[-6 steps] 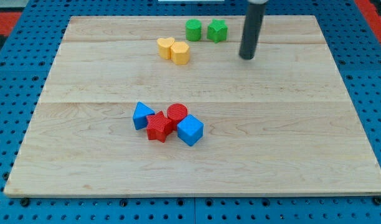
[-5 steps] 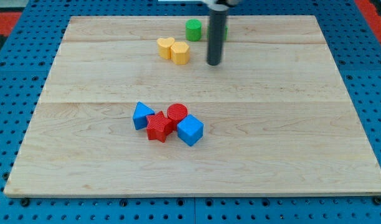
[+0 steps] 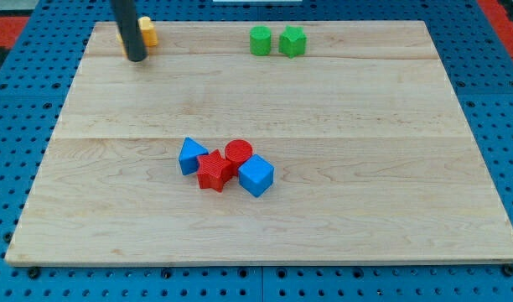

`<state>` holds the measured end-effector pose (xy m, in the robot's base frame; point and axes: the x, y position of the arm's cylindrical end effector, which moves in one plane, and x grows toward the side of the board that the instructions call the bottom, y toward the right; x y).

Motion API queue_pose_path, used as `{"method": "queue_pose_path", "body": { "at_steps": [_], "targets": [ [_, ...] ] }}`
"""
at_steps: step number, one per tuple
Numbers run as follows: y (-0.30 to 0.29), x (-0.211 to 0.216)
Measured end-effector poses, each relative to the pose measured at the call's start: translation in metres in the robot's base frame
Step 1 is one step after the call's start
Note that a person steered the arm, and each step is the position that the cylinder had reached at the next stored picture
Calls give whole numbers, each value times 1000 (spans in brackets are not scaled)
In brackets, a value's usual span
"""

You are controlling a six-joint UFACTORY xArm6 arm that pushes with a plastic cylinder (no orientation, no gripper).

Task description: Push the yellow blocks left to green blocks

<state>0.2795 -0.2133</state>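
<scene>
Fingers do not exist on this arm: its rod ends in my tip (image 3: 136, 58), set down near the wooden board's (image 3: 365, 168) top-left corner. Both yellow blocks show just behind the rod, partly hidden, shapes unclear. Green cylinder (image 3: 260, 40) and green block (image 3: 292, 41) sit side by side at the view's top, well right of the tip. Mid-board cluster: blue triangular block (image 3: 190, 156), red star (image 3: 213, 171), red cylinder (image 3: 238, 153), blue cube (image 3: 256, 175).

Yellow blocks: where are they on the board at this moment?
Both yellow blocks show, near the board's top-left corner in the camera view, partly hidden behind my rod, whose tip sits just below them. The green blocks lie far to the view's right.
</scene>
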Motion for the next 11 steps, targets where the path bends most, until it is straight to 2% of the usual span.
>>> {"method": "queue_pose_path", "body": {
  "at_steps": [1,2,4,5,6,8,10,11],
  "targets": [
    [-63,-6],
    [-88,-20],
    [23,-49],
    [39,-40],
    [20,-9],
    [100,-6],
    [102,-1],
    [55,-16]
  ]
}}
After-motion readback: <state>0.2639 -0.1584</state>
